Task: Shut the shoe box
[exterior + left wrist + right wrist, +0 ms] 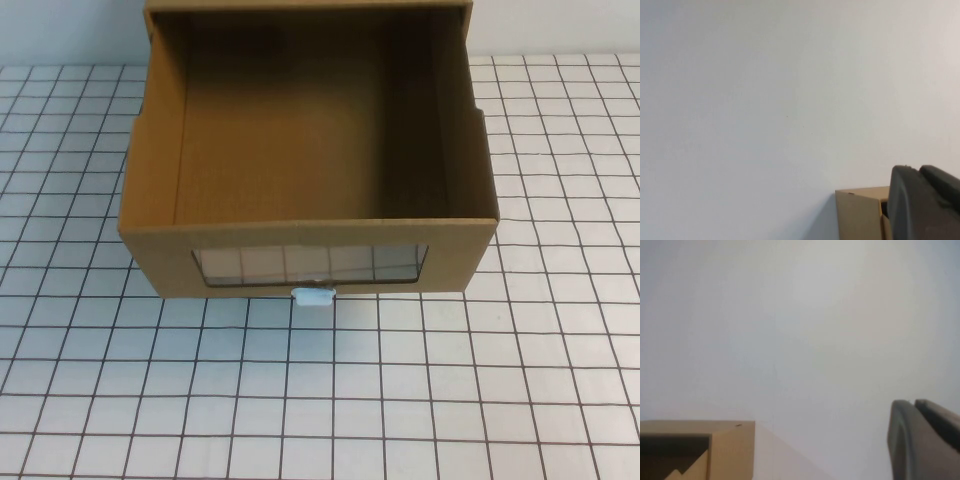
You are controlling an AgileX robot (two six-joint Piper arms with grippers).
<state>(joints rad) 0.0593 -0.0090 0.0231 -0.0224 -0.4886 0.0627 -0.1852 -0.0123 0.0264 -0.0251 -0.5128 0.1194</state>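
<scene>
The shoe box (150,200), a brown cardboard drawer, stands pulled out toward me with its empty inside showing from above. Its front has a clear window (310,264) and a small white pull tab (312,296) below that. Neither arm appears in the high view. In the left wrist view my left gripper (917,169) is shut with nothing between its dark fingers, and a corner of the shoe box (860,215) lies beyond it. My right gripper (914,402) is likewise shut and empty, with another corner of the shoe box (730,450) off to its side.
The box rests on a white table with a black grid (400,400). A plain pale wall (765,100) fills most of both wrist views. The drawer's back end reaches the top edge of the high view.
</scene>
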